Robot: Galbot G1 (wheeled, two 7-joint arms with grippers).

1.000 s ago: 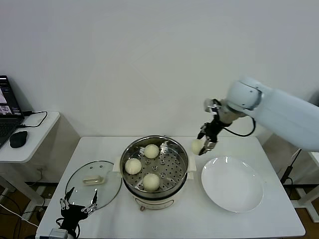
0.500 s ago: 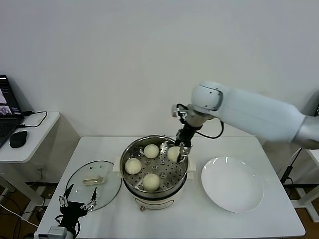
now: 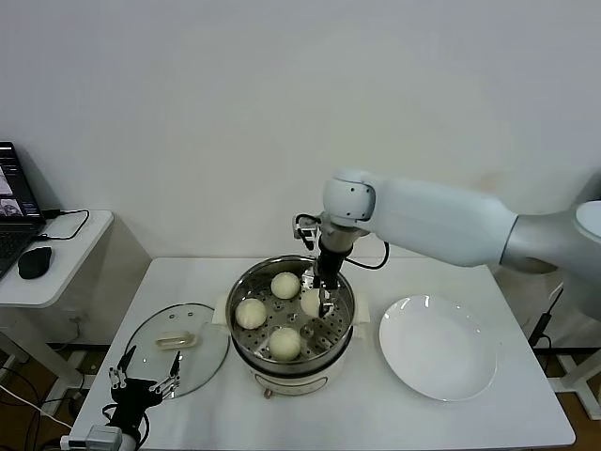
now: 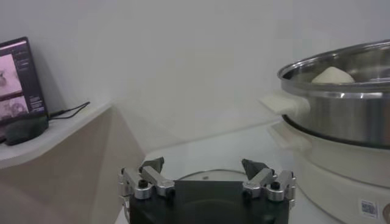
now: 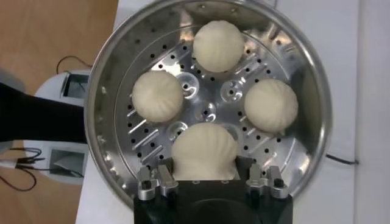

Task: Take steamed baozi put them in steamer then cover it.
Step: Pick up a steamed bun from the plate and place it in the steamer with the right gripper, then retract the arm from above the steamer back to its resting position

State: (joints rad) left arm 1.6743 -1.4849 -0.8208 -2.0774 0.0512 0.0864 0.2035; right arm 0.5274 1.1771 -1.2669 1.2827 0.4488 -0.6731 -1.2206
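Observation:
The steel steamer [image 3: 310, 365] stands mid-table with three baozi on its perforated tray: one at the back [image 3: 285, 285], one at the left [image 3: 251, 313], one at the front [image 3: 285, 343]. My right gripper [image 3: 324, 299] reaches down into the pot from above, shut on a fourth baozi [image 3: 311, 303] just over the tray's right side. The right wrist view shows that bun [image 5: 204, 152] pinched between the fingers [image 5: 204, 167], with the other three beyond it. My left gripper [image 3: 143, 382] waits open and empty near the table's front left edge.
The glass lid [image 3: 178, 343] with its cream handle lies flat on the table left of the steamer, just beyond my left gripper. An empty white plate [image 3: 438, 348] sits to the steamer's right. A side desk with a laptop and a mouse [image 3: 35, 262] stands far left.
My right arm swung left from beside the plate to over the steamer and lowered the held baozi into the pot. The left gripper barely shifted.

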